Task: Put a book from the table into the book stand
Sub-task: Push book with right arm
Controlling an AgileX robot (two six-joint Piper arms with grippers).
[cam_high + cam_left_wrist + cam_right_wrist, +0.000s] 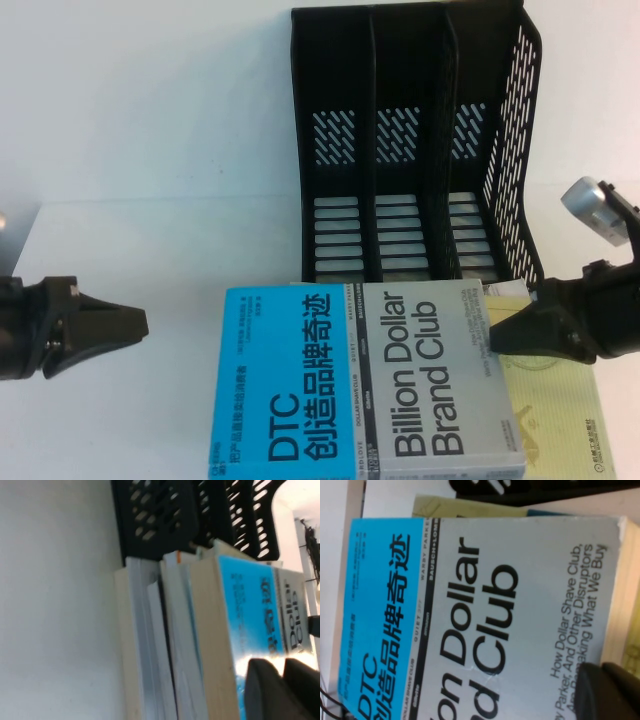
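Book (365, 380) flat, right hand (495, 337) touching, left hand (140, 322) apart

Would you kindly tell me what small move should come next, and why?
Probably ease the right pincer further onto the book's right edge to grip it: it sits right at that edge, the book lies flat before the stand, and the left pincer waits apart.

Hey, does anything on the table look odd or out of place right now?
Nothing looks damaged or spilled. The book lies flat atop a stack, over a yellow-green book, in front of the empty book stand. The left gripper hangs left of it; the right gripper is at its right edge.
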